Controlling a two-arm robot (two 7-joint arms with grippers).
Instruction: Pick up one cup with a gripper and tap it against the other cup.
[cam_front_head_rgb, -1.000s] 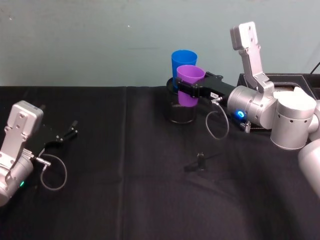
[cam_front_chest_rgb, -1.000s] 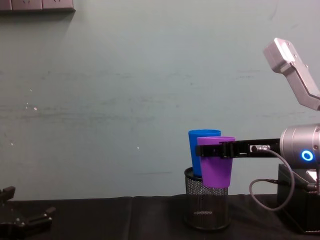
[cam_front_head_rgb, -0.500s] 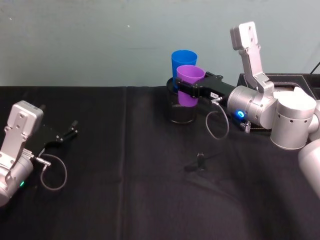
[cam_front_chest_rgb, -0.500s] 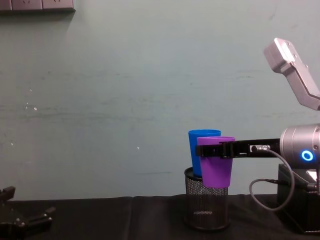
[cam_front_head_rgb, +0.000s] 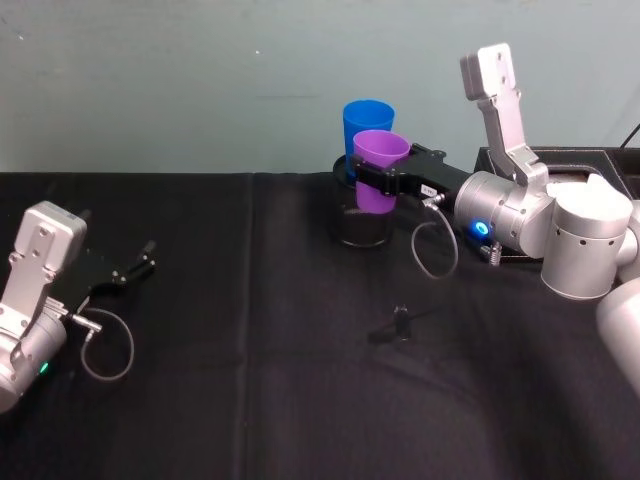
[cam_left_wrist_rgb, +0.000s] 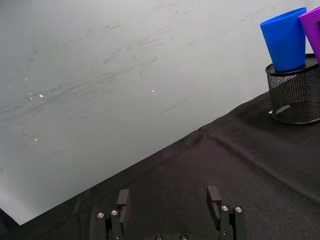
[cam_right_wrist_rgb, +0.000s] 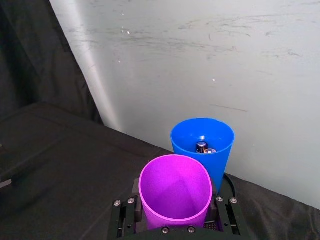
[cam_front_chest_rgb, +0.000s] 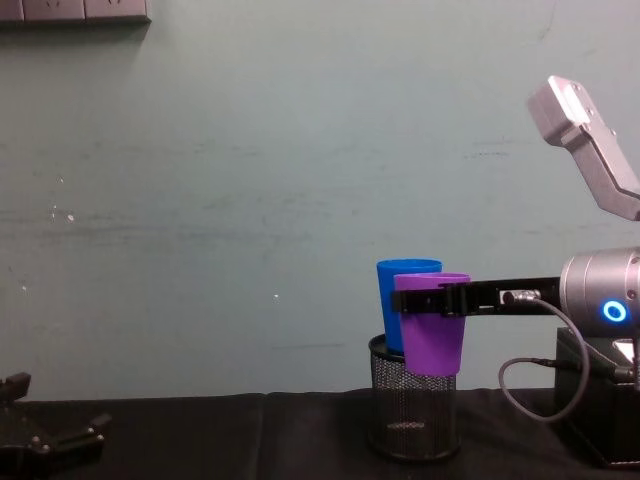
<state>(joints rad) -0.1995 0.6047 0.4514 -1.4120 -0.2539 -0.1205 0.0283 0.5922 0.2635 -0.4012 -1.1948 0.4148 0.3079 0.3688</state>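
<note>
Holding the purple cup (cam_front_head_rgb: 376, 200) upright and clear of the counter (cam_front_head_rgb: 300, 350), the right hand (cam_front_head_rgb: 378, 180) pinches it around the upper wall, one flat finger on each side, at about 1 o'clock in the head view. The blue cup (cam_front_head_rgb: 366, 120) stands on an upturned mesh pen holder (cam_front_head_rgb: 360, 228) just beyond, at roughly 11 o'clock from the purple one, with its rim a little higher. From the chest view the two walls overlap, and I cannot tell whether they are touching or a sliver apart. The step in hand looks like the tap itself. To do it well, the move should be a short, soft nudge toward 11 o'clock, wall against wall, with the purple cup kept level. Its base should ride above the mesh rim so nothing snags. The blue cup appears to sit loosely on the holder and has small items inside, so a hard knock could tip it or shift the holder. The black fingers should stay off the blue wall; only plastic should meet plastic. The left hand (cam_front_head_rgb: 135, 268) stays idle at 8 o'clock above the counter, its fingers spread apart.
</note>
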